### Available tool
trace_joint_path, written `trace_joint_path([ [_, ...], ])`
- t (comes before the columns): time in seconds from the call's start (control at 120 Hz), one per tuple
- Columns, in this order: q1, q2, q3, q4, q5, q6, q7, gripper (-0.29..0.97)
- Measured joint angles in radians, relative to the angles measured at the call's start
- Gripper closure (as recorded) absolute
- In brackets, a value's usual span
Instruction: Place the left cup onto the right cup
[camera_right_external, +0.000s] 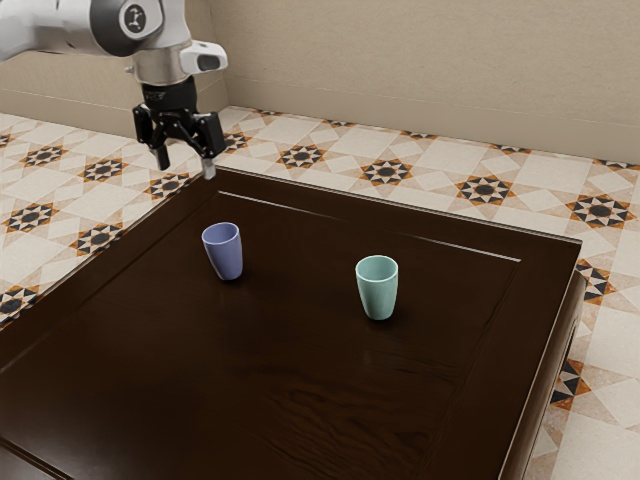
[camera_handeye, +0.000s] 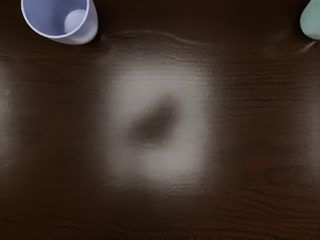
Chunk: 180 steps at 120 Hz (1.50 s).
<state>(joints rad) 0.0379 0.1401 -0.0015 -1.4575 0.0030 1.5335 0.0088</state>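
A lavender cup (camera_right_external: 223, 250) stands upright on the dark wooden table (camera_right_external: 300, 400), toward the exterior view's left. A teal cup (camera_right_external: 377, 286) stands upright to its right, well apart from it. My gripper (camera_right_external: 185, 165) hangs open high above the table's far left edge, up and left of the lavender cup, with nothing between its fingers. In the wrist view the lavender cup (camera_handeye: 61, 20) shows from above, its hollow inside visible, and a sliver of the teal cup (camera_handeye: 311, 20) sits at the opposite corner.
The table has a raised rim (camera_right_external: 400, 232) running round a sunken top. Patterned floor tiles (camera_right_external: 440, 170) lie beyond it, with a beige wall behind. A soft shadow of my hand (camera_handeye: 157, 122) falls on the bare wood off to one side of both cups.
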Motion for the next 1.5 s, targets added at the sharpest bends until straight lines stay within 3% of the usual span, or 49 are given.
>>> trace_joint_path([
  [0.2, 0.003, 0.007, 0.007, -0.013, 0.000, 0.007, 0.003, 0.00],
  [0.517, 0.014, 0.089, 0.011, -0.115, 0.003, 0.125, 0.009, 0.00],
  [1.142, 0.159, 0.362, -0.010, 0.197, 0.009, 0.169, 0.085, 0.00],
  [1.5, 0.176, 0.471, -0.060, 0.240, 0.006, 0.199, 0.134, 0.00],
])
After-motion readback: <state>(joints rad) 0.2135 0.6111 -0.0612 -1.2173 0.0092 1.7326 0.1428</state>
